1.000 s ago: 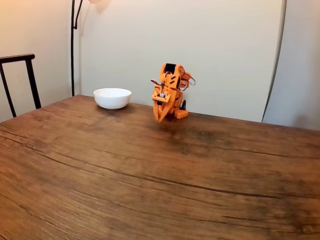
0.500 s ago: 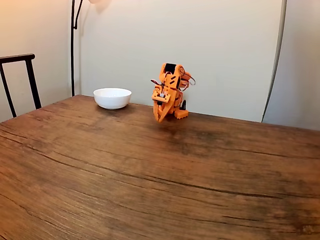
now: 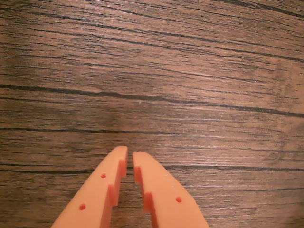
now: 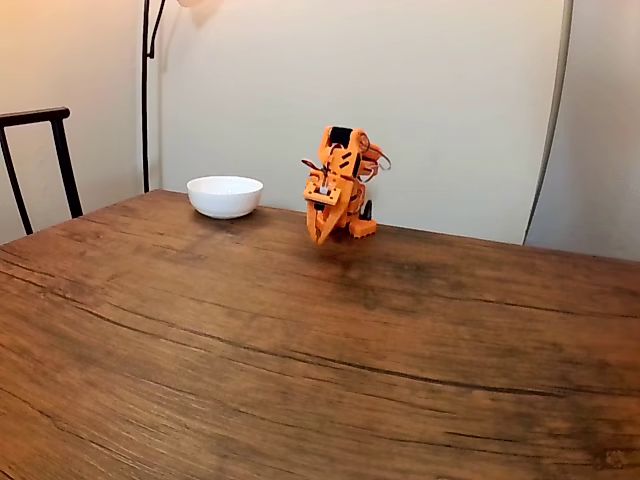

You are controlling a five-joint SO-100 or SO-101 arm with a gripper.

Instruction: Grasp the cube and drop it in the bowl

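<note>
The white bowl (image 4: 225, 195) stands at the far left of the wooden table in the fixed view, to the left of the folded orange arm. My gripper (image 4: 318, 238) points down just above the table, to the right of the bowl. In the wrist view my gripper (image 3: 129, 156) has its two orange fingers nearly touching, with nothing between them and bare wood grain below. The cube is out of view.
The wooden table (image 4: 300, 350) stretches wide toward the camera. A dark chair back (image 4: 35, 160) stands at the left edge. A lamp pole (image 4: 146, 90) rises behind the bowl against the wall.
</note>
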